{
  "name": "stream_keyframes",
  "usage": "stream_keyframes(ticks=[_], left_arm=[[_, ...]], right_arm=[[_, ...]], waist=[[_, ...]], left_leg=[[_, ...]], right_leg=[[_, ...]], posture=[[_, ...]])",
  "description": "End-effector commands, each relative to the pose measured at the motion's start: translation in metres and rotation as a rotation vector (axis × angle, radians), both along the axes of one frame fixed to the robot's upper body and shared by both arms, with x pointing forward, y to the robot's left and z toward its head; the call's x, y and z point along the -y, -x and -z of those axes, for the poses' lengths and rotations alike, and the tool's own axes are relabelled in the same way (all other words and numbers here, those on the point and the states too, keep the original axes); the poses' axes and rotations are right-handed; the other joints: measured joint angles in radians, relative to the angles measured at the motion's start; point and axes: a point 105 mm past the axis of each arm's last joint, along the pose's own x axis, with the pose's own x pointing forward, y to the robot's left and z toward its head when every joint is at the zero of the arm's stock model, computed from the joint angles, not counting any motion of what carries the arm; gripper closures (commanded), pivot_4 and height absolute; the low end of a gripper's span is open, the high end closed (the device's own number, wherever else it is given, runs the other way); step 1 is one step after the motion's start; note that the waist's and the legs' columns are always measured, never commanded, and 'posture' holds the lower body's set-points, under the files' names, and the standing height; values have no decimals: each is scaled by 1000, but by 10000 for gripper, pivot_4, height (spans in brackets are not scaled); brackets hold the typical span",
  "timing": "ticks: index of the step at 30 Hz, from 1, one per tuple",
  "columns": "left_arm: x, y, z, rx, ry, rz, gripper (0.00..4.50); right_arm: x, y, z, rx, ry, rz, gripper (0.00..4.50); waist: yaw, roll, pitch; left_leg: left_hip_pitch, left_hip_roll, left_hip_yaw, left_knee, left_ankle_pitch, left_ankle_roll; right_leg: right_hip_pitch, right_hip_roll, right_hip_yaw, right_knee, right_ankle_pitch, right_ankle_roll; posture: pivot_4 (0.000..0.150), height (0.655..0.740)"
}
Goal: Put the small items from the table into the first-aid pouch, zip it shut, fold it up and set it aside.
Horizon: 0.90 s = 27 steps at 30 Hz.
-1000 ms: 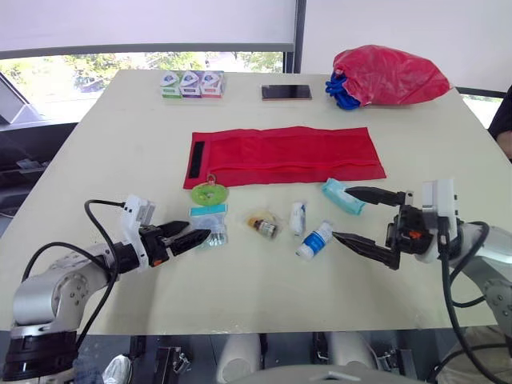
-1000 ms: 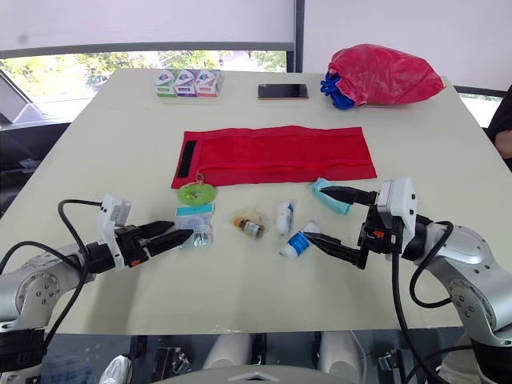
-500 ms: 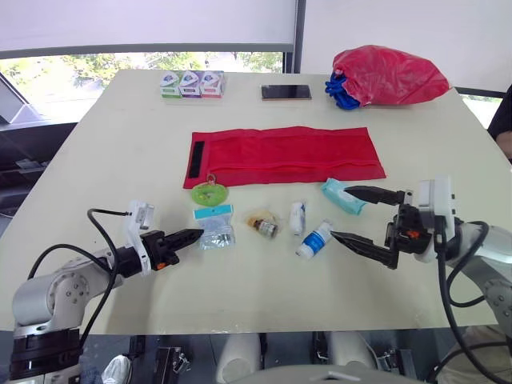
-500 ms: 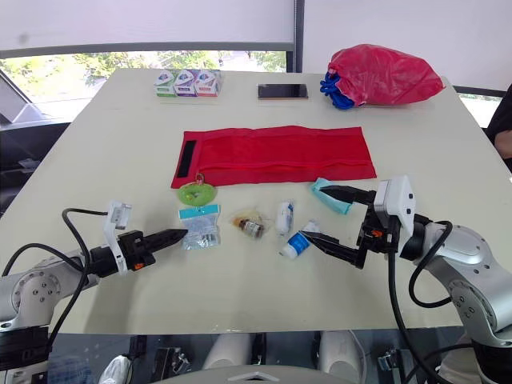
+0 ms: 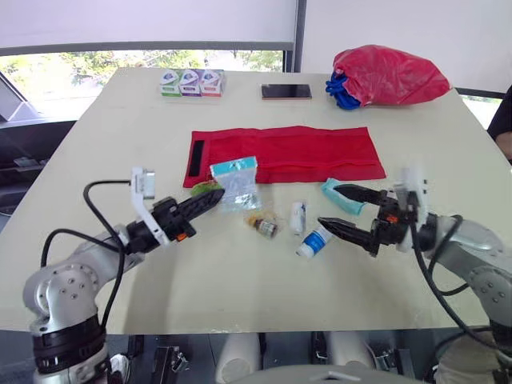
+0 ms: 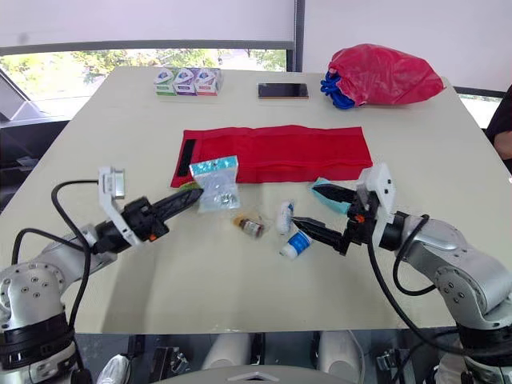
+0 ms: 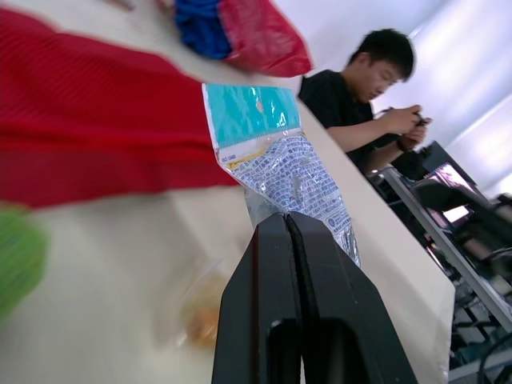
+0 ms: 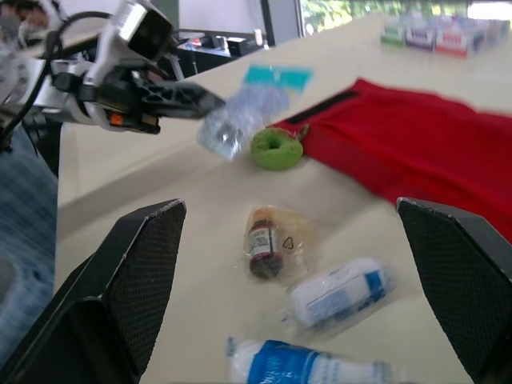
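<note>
On the head camera, the red pouch [image 5: 288, 154] lies flat and unfolded in the middle of the table [image 5: 240, 296]. The left pincer [image 5: 218, 194] is clenched on a clear packet [image 5: 237, 182] with a teal header. It holds the packet up off the table at the pouch's near edge, just beside a green disc [image 5: 205, 189]. The right pincer [image 5: 328, 206] is spread wide and grasps nothing. One of its fingers lies by a teal sachet [image 5: 340, 197], the other points at a blue-and-white tube [image 5: 314, 240]. A bandage roll [image 5: 298, 216] and a small brown bottle [image 5: 262, 225] lie between the arms.

On the left wrist camera, the black fingers [image 7: 264, 304] press together on the clear packet's lower edge. The pouch lies behind it, and a person [image 7: 360, 104] sits beyond the table edge.

On the right wrist camera, the fingers [image 8: 136, 280] stand far apart, with the brown bottle, roll and tube on the table between them.
</note>
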Motion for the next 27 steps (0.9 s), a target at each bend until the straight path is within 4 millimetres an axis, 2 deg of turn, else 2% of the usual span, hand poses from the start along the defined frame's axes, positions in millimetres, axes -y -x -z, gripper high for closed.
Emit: stream_keyframes(ticks=[1,3,5,7,13,20,23,25,27], left_arm=[[31,2,-15,101,-56,78,44508],[39,0,-19,109,-38,95,44508],[56,-4,-25,133,-8,138,44508],[64,-6,-28,140,7,158,44508],[74,-8,-30,144,24,211,44508],[79,-6,-25,142,-1,255,44508],[80,-6,-24,142,-4,260,45000],[79,-6,-23,141,-4,260,45000],[78,-6,-23,139,-6,257,45000]], right_arm=[[-9,-4,-9,-112,-63,15,0],[-12,-3,-9,-186,-91,10,0],[-25,-3,-16,-300,-193,-16,0],[-32,-4,-19,-393,-249,-14,0],[-39,-14,-28,-524,-360,66,0],[-46,-13,-34,-563,-405,73,0],[-48,-12,-33,-569,-400,73,8215],[-47,-13,-31,-574,-401,81,18282],[-44,-15,-29,-575,-392,93,23964]], waist=[[0,0,0],[0,0,0],[-1,0,0],[0,0,0],[-2,0,0],[-1,0,0],[-2,0,0],[-2,0,0],[-2,0,0]], left_leg=[[0,0,0,0,0,0],[-1,-1,0,0,0,0],[-1,-2,-1,0,0,0],[-2,-2,-3,0,1,0],[-7,-5,-10,0,1,-1],[-9,-5,-12,0,2,-1],[-9,-5,-12,0,2,-1],[-9,-5,-13,0,2,-1],[-9,-5,-13,0,2,-1]], right_leg=[[0,0,0,0,0,0],[0,0,0,0,0,0],[0,0,0,0,0,0],[0,1,0,0,0,0],[0,4,0,-1,1,3],[0,6,1,-2,2,4],[0,7,3,-2,2,4],[0,7,3,-2,2,4],[0,7,3,-2,2,4]], posture=[[1500,7400],[1500,7400],[1500,7400],[1500,7400],[1500,7400],[1500,7400],[1500,7400],[1500,7400],[1500,7400]])
